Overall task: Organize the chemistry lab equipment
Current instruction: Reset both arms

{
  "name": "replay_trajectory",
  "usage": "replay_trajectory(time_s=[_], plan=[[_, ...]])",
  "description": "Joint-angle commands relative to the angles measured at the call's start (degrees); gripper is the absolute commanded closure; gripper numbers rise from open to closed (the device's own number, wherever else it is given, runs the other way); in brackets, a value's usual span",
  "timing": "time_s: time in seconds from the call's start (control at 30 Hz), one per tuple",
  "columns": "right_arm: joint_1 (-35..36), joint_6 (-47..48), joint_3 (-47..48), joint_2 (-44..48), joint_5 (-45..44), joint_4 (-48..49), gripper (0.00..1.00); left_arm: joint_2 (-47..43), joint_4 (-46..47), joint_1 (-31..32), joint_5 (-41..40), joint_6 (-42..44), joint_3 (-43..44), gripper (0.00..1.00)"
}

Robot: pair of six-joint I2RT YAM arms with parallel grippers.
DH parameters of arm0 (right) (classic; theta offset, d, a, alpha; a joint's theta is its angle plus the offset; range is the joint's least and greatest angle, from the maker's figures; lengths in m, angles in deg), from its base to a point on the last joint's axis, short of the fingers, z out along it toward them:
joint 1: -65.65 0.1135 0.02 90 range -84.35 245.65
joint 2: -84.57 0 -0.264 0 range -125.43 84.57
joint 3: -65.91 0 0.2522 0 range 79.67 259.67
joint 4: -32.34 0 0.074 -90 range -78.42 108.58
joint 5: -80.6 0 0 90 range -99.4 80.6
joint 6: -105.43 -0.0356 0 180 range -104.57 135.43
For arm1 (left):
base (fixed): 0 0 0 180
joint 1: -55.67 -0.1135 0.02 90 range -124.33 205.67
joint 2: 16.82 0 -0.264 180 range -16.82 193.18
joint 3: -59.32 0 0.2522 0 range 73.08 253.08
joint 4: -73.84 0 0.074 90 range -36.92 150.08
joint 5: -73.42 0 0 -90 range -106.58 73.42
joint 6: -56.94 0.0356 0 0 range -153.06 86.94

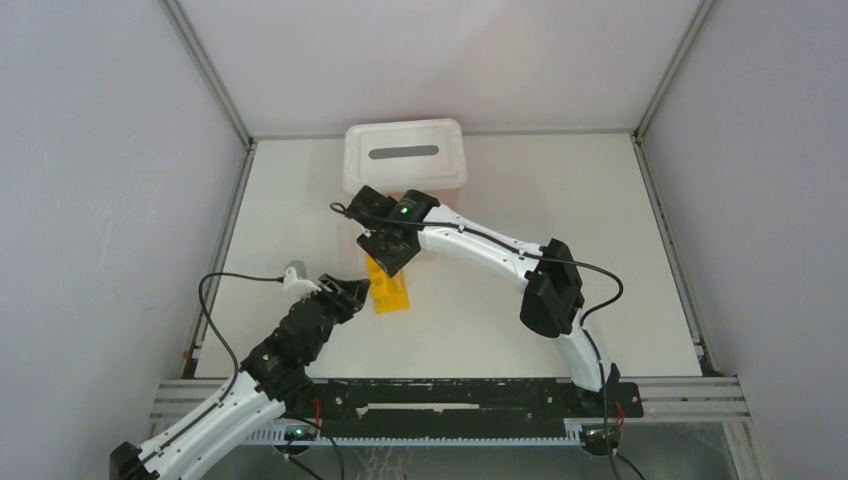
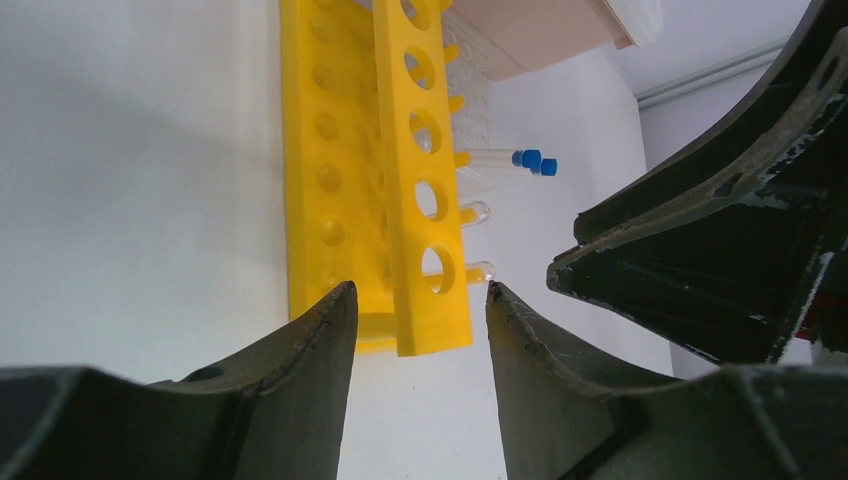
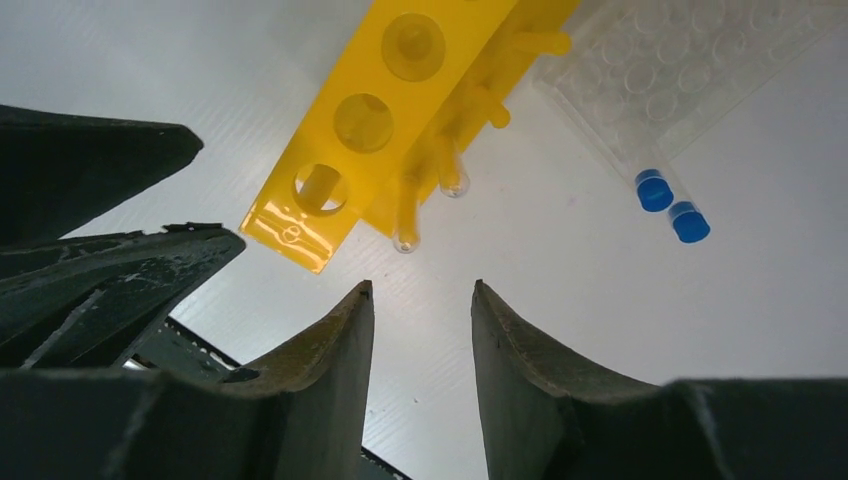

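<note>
Though invisible from above, blue-capped tubes near yellow rack; right tool partly open, left tool (at rack) unclear.

We saw a glossy yellow plastic rack, a clear plastic gridded rack, matt, scuffed black fingers and a matt white table.

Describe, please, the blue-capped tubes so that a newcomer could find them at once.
Find the long yellow rack in the middle of the table. Beside it lies a clear gridded rack, with two small clear tubes standing side by side at one corner. Only they have bright blue caps.
</note>
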Motion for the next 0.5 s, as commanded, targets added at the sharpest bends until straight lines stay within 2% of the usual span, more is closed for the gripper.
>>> replay_trajectory(time_s=[0.0,0.17,0.37,0.47], plan=[[-1.1,-3.1,-5.1,7.6,-4.0,6.7,0.52,-1.4,0.8,0.1,-1.2,1.4,2.5,0.45],[-4.8,-7.3,-23.7,19.6,-7.1,22.5,0.52,-2.7,-1.2,0.1,-2.8,2.0,3.8,0.44],[-9.5,-9.0,-45.8,34.0,-16.4,44.4,0.49,-1.8,-1.8,0.1,-6.0,4.5,5.7,0.41],[-13.1,-11.4,-54.3,39.5,-19.9,51.1,0.43,1.1,-1.7,0.1,-8.9,6.5,8.2,0.39]])
